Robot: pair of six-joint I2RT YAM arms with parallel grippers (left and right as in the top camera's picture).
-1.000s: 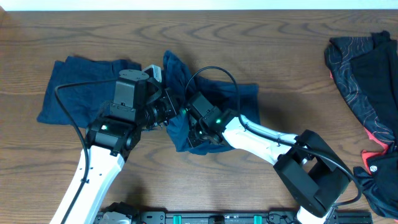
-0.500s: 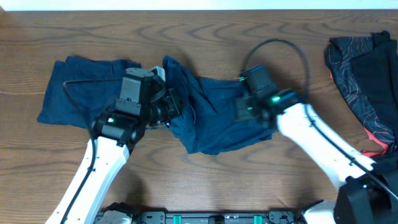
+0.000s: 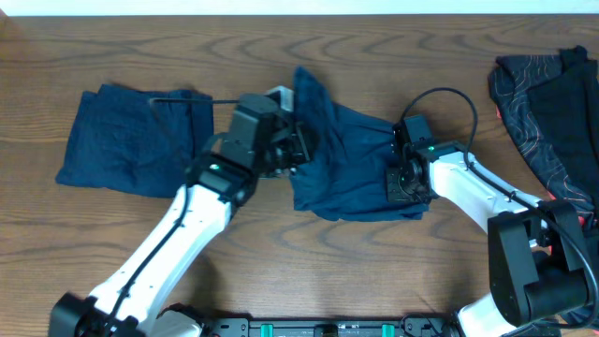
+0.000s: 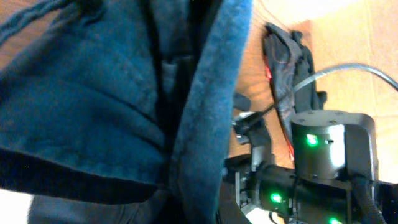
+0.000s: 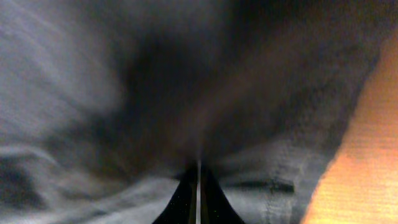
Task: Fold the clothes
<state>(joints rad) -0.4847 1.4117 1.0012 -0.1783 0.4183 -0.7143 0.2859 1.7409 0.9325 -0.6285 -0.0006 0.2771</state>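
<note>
The blue garment (image 3: 348,161) lies at the middle of the counter (image 3: 374,281), stretched between my two arms. It is dark blue and rumpled, not flat. Its left end rises in a peak toward the far side, and its right end spreads in soft creases down to a rounded near edge. Through my left wrist camera the blue garment (image 4: 124,93) fills most of the frame as a thick hem running top to bottom, with deep shadowed folds beside it.

My left fingers (image 3: 298,148) sit at the raised left end of the cloth and are buried in it. They are closed on a bunched fold, and the cloth hangs so close to the lens that I cannot see the tips themselves. My right fingers (image 5: 186,198) are pressed almost together, with only a thin bright slit between them. The right end of the cloth fans out from their tips. That picture is blurred, and how much cloth is caught, if any, I cannot tell. From overhead the right fingers rest on the cloth near its right edge, pointing down.

I count three garments. Two are blue: the one I hold and a folded blue garment (image 3: 126,140) lying flat at the left of the counter, well apart from my right arm. One black garment (image 3: 547,103) with thin red lines lies heaped at the far right edge.
</note>
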